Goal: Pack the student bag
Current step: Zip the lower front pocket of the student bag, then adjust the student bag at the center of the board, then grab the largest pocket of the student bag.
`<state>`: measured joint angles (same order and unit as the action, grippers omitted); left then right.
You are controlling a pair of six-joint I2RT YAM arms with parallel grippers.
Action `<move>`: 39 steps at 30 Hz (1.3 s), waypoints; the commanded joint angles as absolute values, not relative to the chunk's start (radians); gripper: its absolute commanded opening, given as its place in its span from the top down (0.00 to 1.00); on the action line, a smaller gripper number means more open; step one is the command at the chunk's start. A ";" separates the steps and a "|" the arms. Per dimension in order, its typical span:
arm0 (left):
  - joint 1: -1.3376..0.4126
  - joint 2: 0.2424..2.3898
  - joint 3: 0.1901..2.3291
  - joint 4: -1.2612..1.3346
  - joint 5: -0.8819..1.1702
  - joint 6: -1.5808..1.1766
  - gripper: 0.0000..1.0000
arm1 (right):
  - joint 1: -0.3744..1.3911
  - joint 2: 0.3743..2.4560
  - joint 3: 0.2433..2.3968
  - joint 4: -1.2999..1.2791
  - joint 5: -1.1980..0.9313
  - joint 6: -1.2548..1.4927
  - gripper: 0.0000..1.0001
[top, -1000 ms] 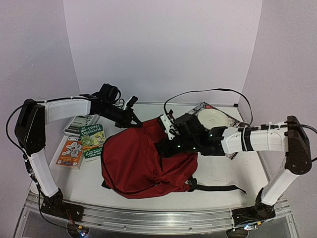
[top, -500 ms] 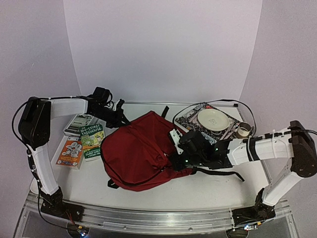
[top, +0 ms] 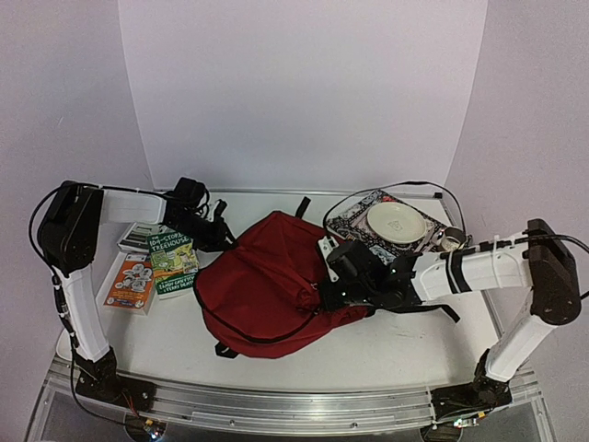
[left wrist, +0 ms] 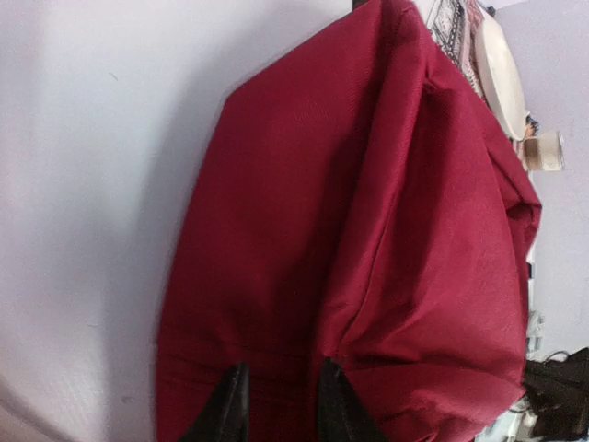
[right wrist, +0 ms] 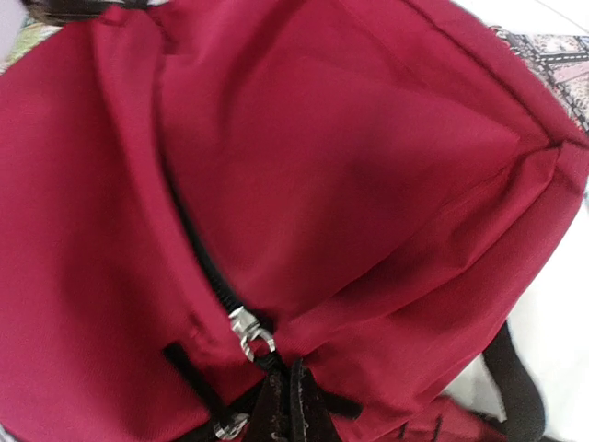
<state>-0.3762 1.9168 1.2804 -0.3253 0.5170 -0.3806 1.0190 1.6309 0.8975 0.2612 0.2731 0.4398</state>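
The student bag [top: 267,281], a dark red backpack, lies in the middle of the table with a black zipper line curving along its near side. My left gripper [top: 219,236] sits at the bag's upper left edge. In the left wrist view its fingertips [left wrist: 237,391] stand slightly apart, open, with the red fabric [left wrist: 368,230] just beyond them and nothing pinched. My right gripper [top: 329,293] rests on the bag's right side. In the right wrist view it [right wrist: 293,396] is shut on the black zipper pull, just below the silver slider [right wrist: 250,333].
A green book [top: 170,262], an orange book [top: 129,281] and a grey flat item [top: 143,230] lie left of the bag. At the back right a white plate [top: 396,221] rests on a patterned tray [top: 348,221], with a cup [top: 451,239] beside it. A black strap [top: 433,308] trails to the right.
My left gripper has opened, let go of the bag and drawn back left. The bag has settled lower and flatter, while my right gripper, still shut, moved down towards the near side.
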 commanded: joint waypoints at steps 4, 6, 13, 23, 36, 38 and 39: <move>-0.372 1.707 1.242 -0.259 0.299 -0.312 0.49 | 0.922 1.741 1.102 0.161 0.268 0.331 1.00; -0.388 1.659 1.225 -0.260 0.261 -0.301 0.44 | 0.909 1.766 1.143 0.160 0.255 0.314 1.00; -0.547 1.544 1.170 -0.262 0.213 -0.288 0.37 | 0.874 1.779 1.209 0.131 0.232 0.290 0.90; -0.836 1.558 1.136 -0.261 0.178 -0.343 0.35 | 0.858 1.622 1.040 0.087 0.208 0.453 0.56; -1.060 1.690 1.042 -0.151 0.061 -0.366 0.50 | 0.839 1.663 0.926 0.185 0.136 0.675 0.46; -1.083 1.700 1.001 -0.108 0.037 -0.370 0.52 | 0.836 1.681 0.921 0.218 0.118 0.708 0.45; -1.092 1.708 0.983 -0.088 0.031 -0.372 0.52 | 0.835 1.692 0.922 0.232 0.106 0.721 0.43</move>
<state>-1.0567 1.6842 1.0466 -0.2036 0.0922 -0.3546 0.8437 1.6472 0.9334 0.1717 0.1430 0.6297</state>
